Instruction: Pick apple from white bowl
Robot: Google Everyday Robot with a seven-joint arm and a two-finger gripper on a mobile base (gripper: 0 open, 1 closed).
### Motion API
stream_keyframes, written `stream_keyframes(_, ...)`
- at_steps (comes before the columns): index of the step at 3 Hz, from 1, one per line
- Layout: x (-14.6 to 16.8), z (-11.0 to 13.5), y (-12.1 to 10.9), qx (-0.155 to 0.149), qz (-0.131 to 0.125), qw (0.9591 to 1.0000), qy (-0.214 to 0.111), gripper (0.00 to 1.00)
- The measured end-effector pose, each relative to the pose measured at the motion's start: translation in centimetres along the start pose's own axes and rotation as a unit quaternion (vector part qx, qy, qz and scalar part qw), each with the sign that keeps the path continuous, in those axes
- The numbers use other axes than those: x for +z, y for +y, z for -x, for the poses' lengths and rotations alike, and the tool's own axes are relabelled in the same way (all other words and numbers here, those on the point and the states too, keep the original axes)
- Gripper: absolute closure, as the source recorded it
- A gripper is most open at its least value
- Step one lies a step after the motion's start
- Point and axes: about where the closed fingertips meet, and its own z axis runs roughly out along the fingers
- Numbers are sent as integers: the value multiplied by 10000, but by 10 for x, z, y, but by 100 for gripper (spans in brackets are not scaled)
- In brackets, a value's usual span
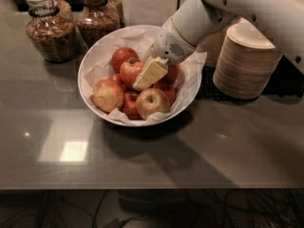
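The white bowl [81,86], lined with crumpled white paper, stands at the middle of the dark counter and holds several apples. A round red-orange apple [129,71] with a dark stem dimple lies near the bowl's centre. A paler yellow blushed apple [108,95] lies at the left and a yellow-green one [152,102] at the front. My gripper [149,73], cream-coloured, reaches down from the white arm at the upper right into the bowl. It sits right beside the red-orange apple, on its right, and hides part of the apples behind it.
Two glass jars of dark snacks [50,30] [98,18] stand behind the bowl at the left. A stack of tan disposable bowls [247,61] stands at the right, close to the arm. A dark mat lies under the stack.
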Motion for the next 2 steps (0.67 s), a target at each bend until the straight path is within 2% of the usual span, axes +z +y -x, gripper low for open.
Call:
stream_keyframes(1, 0, 0, 0, 0, 0, 10000, 0, 94)
stream_keyframes(2, 0, 0, 0, 0, 0, 10000, 0, 100)
